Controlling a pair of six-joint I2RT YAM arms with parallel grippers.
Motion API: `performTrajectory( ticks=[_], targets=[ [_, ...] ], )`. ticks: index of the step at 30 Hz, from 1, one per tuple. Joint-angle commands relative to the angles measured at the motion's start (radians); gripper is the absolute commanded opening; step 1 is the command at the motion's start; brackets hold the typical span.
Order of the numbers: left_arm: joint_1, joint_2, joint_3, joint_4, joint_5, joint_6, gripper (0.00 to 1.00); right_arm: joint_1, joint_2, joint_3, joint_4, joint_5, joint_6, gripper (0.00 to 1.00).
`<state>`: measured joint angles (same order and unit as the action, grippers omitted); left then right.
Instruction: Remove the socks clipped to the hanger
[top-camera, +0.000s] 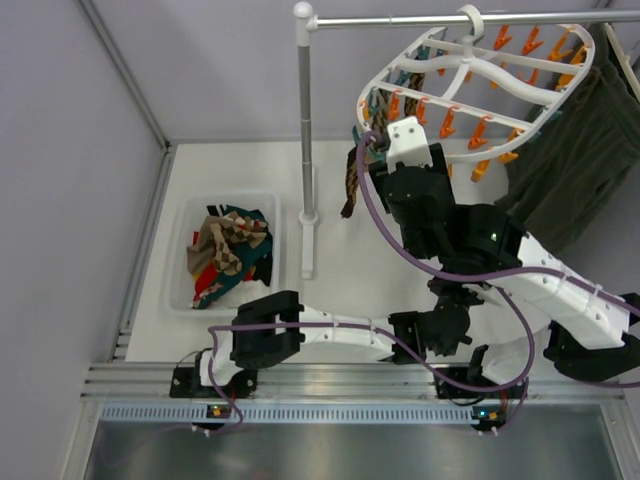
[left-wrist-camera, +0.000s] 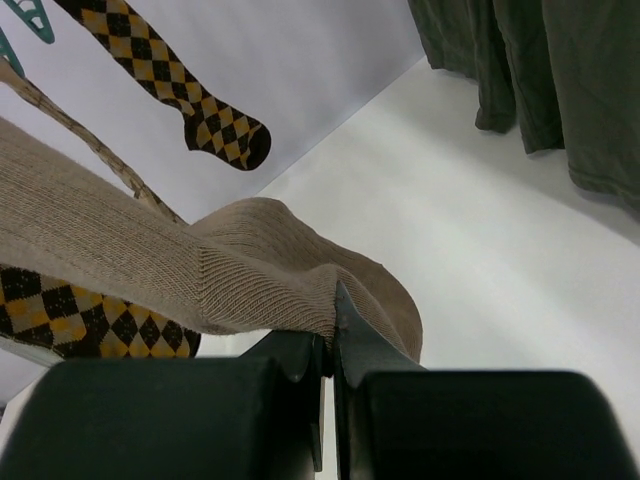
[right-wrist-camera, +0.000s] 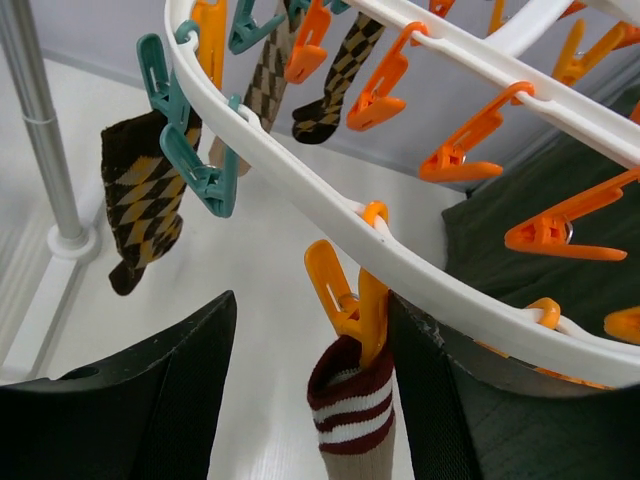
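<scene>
Right fingers (right-wrist-camera: 130, 390) astride orange clip (right-wrist-camera: 345, 305), sock (right-wrist-camera: 352, 405)

White hanger (right-wrist-camera: 290, 168), orange clips (right-wrist-camera: 455, 158), brown argyle socks (right-wrist-camera: 140, 200)

It looked like a robotics lab cell: plain white panel walls (top-camera: 230, 70) across the upper frame, ribbed aluminium mounting rail (top-camera: 140, 378) along the bottom

Right wrist view: you have one hanger (right-wrist-camera: 300, 190) carrying four socks (right-wrist-camera: 140, 195) — one striped sock (right-wrist-camera: 350, 410) within the right gripper (right-wrist-camera: 312, 340), three up-left of it. Left wrist view: one tan sock (left-wrist-camera: 250, 260) pinched in the left gripper (left-wrist-camera: 330, 320) — three argyle socks (left-wrist-camera: 215, 125) beyond it.
</scene>
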<state>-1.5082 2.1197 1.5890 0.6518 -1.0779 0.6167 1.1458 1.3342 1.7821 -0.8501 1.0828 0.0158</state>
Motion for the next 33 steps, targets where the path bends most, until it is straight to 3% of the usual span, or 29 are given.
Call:
performTrajectory(
  ticks=[1,12,19,33],
  targets=[
    [-0.009,0.0,0.037,0.046,0.018,0.008,0.0,0.019,0.006,-0.007,0.114,0.156,-0.074,0.59],
    [0.0,0.008,0.045,0.045,0.009,-0.017,0.0,0.025,-0.03,-0.113,0.164,0.201,-0.088,0.56],
    [0.0,0.013,0.045,0.045,0.007,-0.028,0.0,0.02,-0.082,-0.226,0.315,0.244,-0.169,0.48],
    [-0.003,0.016,0.04,0.045,0.021,-0.041,0.0,-0.018,-0.058,-0.248,0.614,0.25,-0.379,0.48]
  ],
)
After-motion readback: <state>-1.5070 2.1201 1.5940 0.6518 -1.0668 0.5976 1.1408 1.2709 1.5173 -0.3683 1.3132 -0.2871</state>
